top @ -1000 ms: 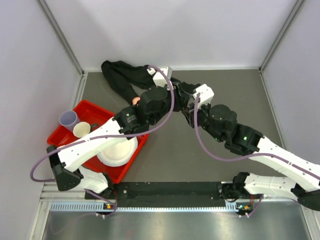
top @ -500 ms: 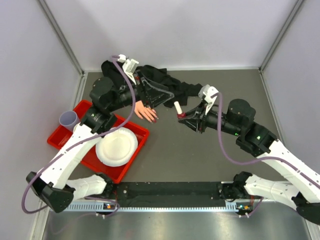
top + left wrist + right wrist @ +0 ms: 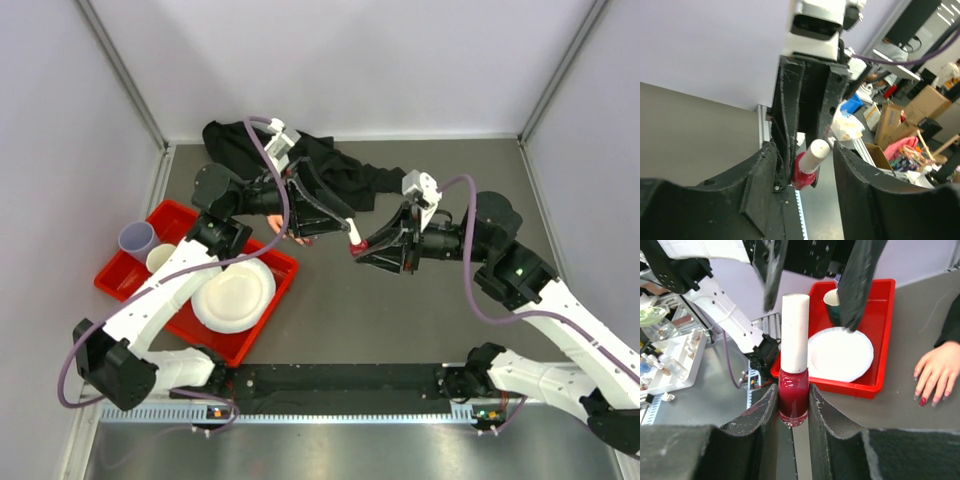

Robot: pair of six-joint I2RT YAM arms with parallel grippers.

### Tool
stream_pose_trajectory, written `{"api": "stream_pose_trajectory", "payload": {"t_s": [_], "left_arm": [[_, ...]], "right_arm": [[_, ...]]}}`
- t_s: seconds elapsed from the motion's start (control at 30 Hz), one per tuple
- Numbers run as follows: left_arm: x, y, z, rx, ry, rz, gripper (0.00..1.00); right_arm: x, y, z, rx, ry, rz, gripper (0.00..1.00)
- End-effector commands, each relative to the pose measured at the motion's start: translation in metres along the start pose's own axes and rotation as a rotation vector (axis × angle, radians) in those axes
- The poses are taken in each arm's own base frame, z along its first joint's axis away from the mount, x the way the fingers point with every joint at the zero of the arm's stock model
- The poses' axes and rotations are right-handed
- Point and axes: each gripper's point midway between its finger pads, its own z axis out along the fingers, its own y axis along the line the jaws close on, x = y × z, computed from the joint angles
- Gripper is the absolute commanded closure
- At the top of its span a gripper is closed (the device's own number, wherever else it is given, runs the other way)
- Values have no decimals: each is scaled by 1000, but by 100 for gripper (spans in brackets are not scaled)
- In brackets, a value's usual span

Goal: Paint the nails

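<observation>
Evidently early: right gripper [image 3: 793,407] clamped the capped polish bottle [image 3: 793,390] above mid-desk; left gripper [image 3: 805,165] stood open astride its white cap [image 3: 816,151]. The nails [image 3: 923,401] lay a little left of mid-desk, one showing dark red; uncapping and brushing apparently remained.

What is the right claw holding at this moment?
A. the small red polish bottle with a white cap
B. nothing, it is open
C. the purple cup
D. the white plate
A: in the right wrist view the right claw is shut on the red body of the polish bottle, which has its white cap on.
</observation>
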Motion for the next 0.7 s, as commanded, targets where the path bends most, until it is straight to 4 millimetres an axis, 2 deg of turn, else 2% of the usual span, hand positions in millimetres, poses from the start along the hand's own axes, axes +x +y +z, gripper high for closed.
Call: {"api": "stream_pose_trajectory", "payload": {"t_s": [0.0, 0.13, 0.27, 0.3, 0.37, 0.4, 0.43, 0.5, 0.53, 0.57, 0.6, 0.63, 0.67], "left_arm": [[7, -26, 0, 78, 42, 74, 50], [10, -22, 0, 61, 43, 80, 55], [2, -25, 3, 57, 21, 97, 66], [0, -22, 4, 41, 17, 84, 74], [-6, -21, 6, 18, 8, 117, 84], [-1, -15, 5, -19, 29, 73, 97], [-11, -8, 7, -75, -1, 130, 100], [-9, 3, 4, -182, 11, 107, 100], [-16, 21, 1, -293, -23, 155, 100], [-20, 30, -2, -369, -43, 157, 100], [-24, 30, -3, -418, -64, 173, 100], [-32, 51, -14, -572, -119, 170, 100], [-35, 58, -19, -643, -152, 171, 100]], "right_arm": [[-24, 10, 2, -75, -79, -31, 100], [-28, 11, 3, -91, -85, -32, 100], [-25, 6, 7, -86, -75, -21, 100], [-24, 4, 8, -79, -75, -20, 100], [-23, -3, 9, -39, -76, -13, 100], [-25, -7, 8, -14, -80, -20, 100], [-21, -12, 8, 15, -67, -11, 100], [-25, -34, 6, 145, -82, -14, 100], [-22, -42, 3, 196, -73, -6, 100], [-24, -63, -3, 327, -89, -2, 100], [-24, -67, -3, 383, -85, -14, 100], [-24, -75, -6, 460, -86, -19, 100], [-22, -101, -20, 659, -90, -32, 100]]}}
